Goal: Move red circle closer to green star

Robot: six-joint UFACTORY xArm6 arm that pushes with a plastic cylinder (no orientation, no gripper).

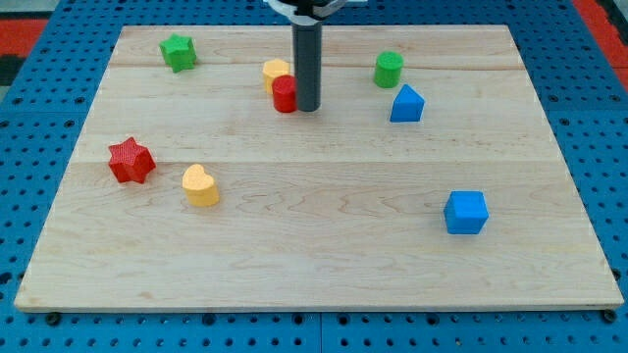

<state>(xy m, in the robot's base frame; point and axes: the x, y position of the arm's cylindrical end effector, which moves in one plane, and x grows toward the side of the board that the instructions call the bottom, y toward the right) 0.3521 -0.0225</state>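
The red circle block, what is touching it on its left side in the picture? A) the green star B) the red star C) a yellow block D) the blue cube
C: the red circle sits right against a yellow block at its upper left, with my tip pressed to its right side, while the green star lies far off toward the view's top left.

My tip (307,106) stands just right of the red circle (285,95), the green star (178,52) well left.
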